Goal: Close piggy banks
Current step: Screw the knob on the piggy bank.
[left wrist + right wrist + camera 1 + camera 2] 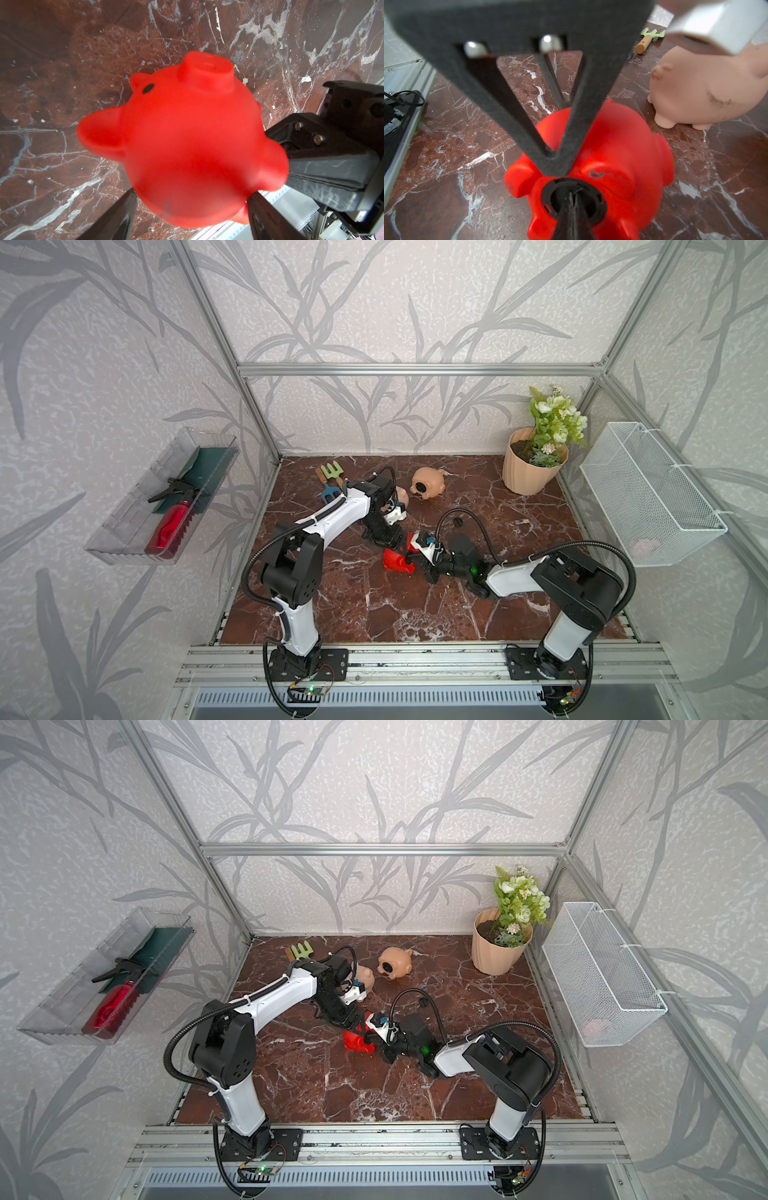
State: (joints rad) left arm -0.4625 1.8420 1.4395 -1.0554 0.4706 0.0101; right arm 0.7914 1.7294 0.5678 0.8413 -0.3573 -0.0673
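three piggy banks are in view: one red piggy bank and two peach ones. there are two black plugs, two grippers, one ribbed flower pot, two small garden tools and one wire basket.

the red piggy bank sits mid-table on the brown marble table, between the two arms. the left gripper is clamped on its body, one finger on each flank, with the snout pointing away from the wrist. the right gripper comes at the belly from the opposite side. its fingers are closed together, tips at the middle of the seated black plug in the round belly hole. i cannot tell whether they pinch any part of it. i also cannot tell whether the pig touches the marble.

this pig is glossy bright red, round, with stubby legs, cupped ears, a flat snout and a small dark eye; a scuff marks a leg beside the plug.

the standing peach piggy bank is just behind it, on its feet, with a dirty smear on its side. the tipped peach piggy bank lies farther back, its dark belly hole facing the camera. the loose black plug lies on the marble between that pig and the right arm.
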